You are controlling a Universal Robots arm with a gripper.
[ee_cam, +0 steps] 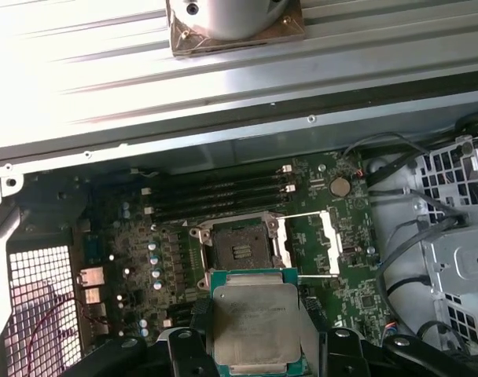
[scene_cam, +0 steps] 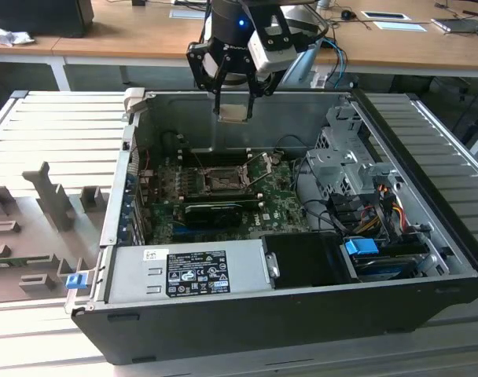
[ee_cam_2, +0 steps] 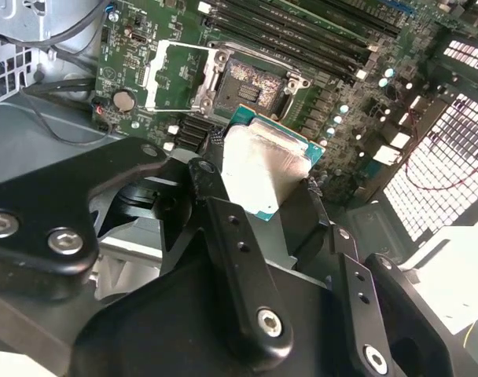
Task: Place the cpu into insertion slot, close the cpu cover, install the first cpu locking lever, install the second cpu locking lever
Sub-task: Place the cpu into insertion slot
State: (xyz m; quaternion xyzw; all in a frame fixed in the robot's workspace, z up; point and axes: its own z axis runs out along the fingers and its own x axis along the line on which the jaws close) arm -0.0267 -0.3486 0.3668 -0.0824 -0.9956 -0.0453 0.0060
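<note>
Nearest in the exterior view, low in the frame: the black front wall of the open computer case [scene_cam: 262, 322], with a grey power supply [scene_cam: 184, 271] just behind it. Farther in, at mid-frame on the green motherboard [scene_cam: 270, 212]: the insertion slot [scene_cam: 222, 182], uncovered. Beside the slot in the first wrist view, the cpu cover [ee_cam: 330, 243], swung open, with board showing through its window. Higher and farther back, at upper centre of the exterior view: the end effector [scene_cam: 233, 110], pinching the cpu [scene_cam: 233, 112] by two opposite edges, raised over the far side of the case and well apart from the slot. Same pinch in the second wrist view: black fingers [ee_cam_2: 204, 177] either side of the silver-topped chip, with the slot beyond it. Farthest, across the top of the exterior view: a wooden desk [scene_cam: 105, 39].
</note>
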